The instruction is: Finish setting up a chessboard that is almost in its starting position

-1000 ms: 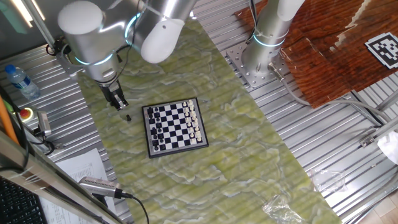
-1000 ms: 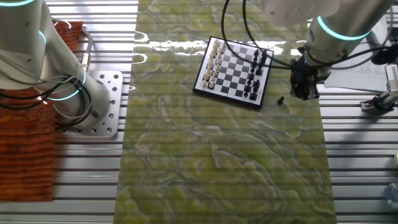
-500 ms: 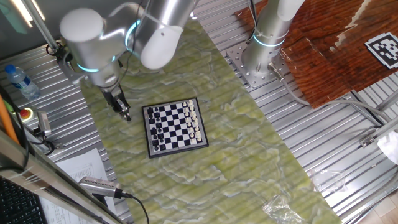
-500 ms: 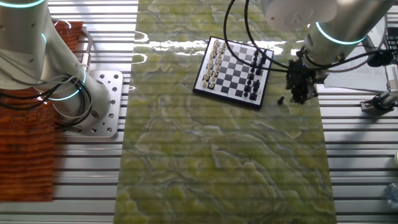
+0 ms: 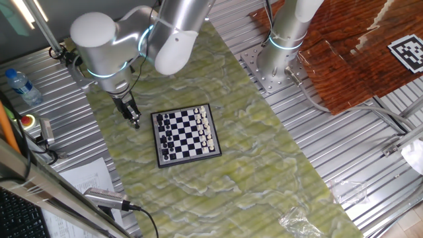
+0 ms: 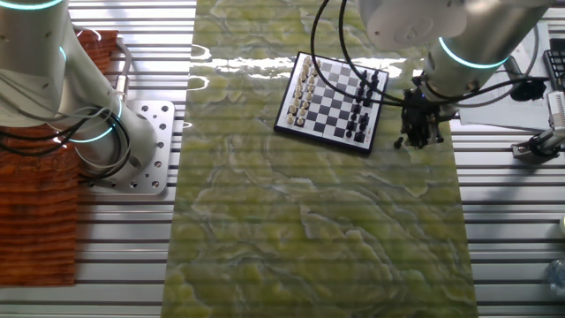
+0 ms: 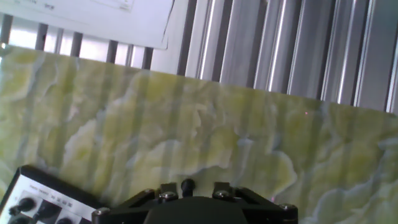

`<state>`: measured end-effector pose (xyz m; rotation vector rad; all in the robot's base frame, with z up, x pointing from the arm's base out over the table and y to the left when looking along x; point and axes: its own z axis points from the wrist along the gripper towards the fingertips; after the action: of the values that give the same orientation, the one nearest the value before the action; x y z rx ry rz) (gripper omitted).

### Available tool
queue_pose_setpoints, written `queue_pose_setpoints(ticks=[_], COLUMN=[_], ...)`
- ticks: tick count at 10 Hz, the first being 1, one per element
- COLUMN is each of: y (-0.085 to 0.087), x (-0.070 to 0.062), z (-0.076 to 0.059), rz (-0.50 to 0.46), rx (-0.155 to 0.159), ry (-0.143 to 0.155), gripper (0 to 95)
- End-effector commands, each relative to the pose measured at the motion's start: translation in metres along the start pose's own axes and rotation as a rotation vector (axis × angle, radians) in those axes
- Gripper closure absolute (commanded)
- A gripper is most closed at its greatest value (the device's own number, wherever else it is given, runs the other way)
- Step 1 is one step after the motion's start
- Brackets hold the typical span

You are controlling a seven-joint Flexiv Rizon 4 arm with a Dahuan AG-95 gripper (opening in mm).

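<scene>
The chessboard [image 5: 187,134] lies on the green marbled mat, black pieces along its left edge and white along its right; it also shows in the other fixed view [image 6: 331,103] and as a corner in the hand view [image 7: 38,198]. One small black piece [image 7: 186,184] stands on the mat off the board's black side. My gripper [image 5: 134,121] is a little above the mat, over it [image 6: 410,139]. In the hand view the gripper [image 7: 194,188] is open, and the piece's top shows between the two fingers with a gap on each side.
A second arm's base [image 5: 277,59] stands at the mat's far edge beside a brown cloth [image 5: 357,53]. A water bottle [image 5: 20,84], a red button [image 5: 28,121] and papers [image 5: 86,175] lie left of the mat. A plastic bag [image 5: 297,215] lies at the near right.
My gripper has moved toward the board and come down over the lone black piece, which stood free beside the fingers a second ago. The board and its pieces have not moved.
</scene>
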<state>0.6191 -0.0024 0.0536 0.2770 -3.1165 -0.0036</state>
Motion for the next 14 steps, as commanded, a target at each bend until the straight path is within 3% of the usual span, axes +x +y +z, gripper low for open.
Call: queue_pose_setpoints(ticks=[1, 14], y=[0.002, 0.009], x=[0.001, 0.007], z=[0.003, 0.019], rz=[0.003, 0.004], rx=[-0.007, 0.003], ry=[-0.012, -0.016], gripper=[76.0, 76.0])
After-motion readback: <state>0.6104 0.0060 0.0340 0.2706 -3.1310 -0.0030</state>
